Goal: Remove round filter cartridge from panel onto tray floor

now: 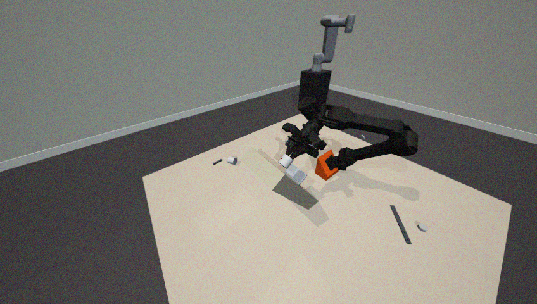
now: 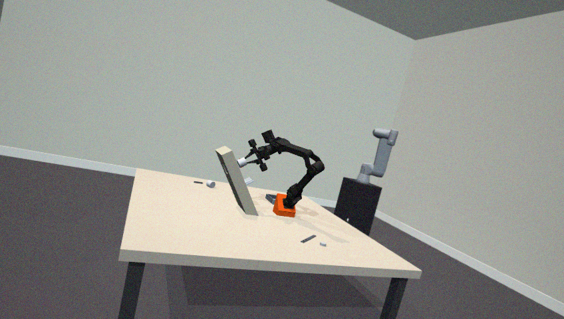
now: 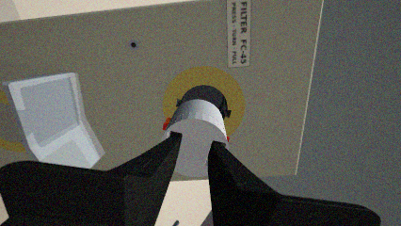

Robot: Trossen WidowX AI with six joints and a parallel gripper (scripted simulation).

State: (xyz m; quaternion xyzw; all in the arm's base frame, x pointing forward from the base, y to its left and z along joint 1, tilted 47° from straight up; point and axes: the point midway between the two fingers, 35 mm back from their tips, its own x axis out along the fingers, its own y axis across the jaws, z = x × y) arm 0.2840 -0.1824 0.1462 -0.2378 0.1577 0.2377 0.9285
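The white round filter cartridge [image 3: 197, 119] [image 1: 285, 161] [image 2: 241, 161] is pulled clear of the dark socket [image 3: 207, 93] in the grey-green service panel [image 3: 118, 56] [image 1: 292, 192] [image 2: 236, 181]. A yellow ring [image 3: 235, 101] surrounds the socket. My gripper [image 3: 195, 142] [image 1: 290, 155] [image 2: 247, 159] is shut on the cartridge's face and holds it in the air just in front of the panel. The pale grey tray [image 3: 52, 118] [image 1: 296, 175] [image 2: 248, 181] is mounted on the panel, below and to the side of the socket.
A label [image 3: 239, 32] reads FILTER FC-45. My orange base [image 1: 324, 165] [image 2: 283, 206] stands close behind. A small white cylinder [image 1: 232, 159] [image 2: 210, 183], a dark bar [image 1: 399, 223] [image 2: 307, 238] and a white disc [image 1: 422, 227] lie on the table. A second grey arm [image 1: 330, 37] stands beyond.
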